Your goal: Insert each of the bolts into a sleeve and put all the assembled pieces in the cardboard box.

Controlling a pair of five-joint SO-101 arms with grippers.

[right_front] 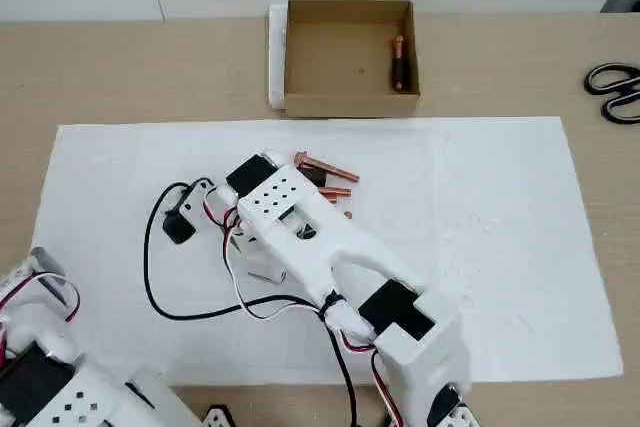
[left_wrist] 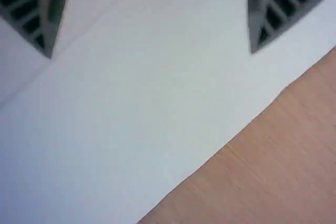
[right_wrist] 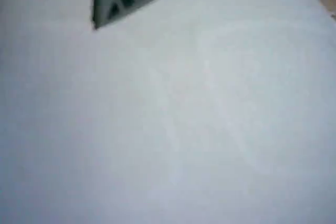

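L pincer [left_wrist: 151,51] wide open, holds nothing, hangs over paper [left_wrist: 131,119] nr table [left_wrist: 273,171] edge. R pincer [right_front: 300,172] low over paper; arm hides it, can't tell how open or if holding anything. Loose bolts [right_front: 327,168] right of its wrist. Box [right_front: 350,104] well beyond R pincer, w/ one assembled piece [right_front: 399,62] inside.

One box [right_front: 348,104], one scissors [right_front: 612,87], two arms [right_front: 330,247]
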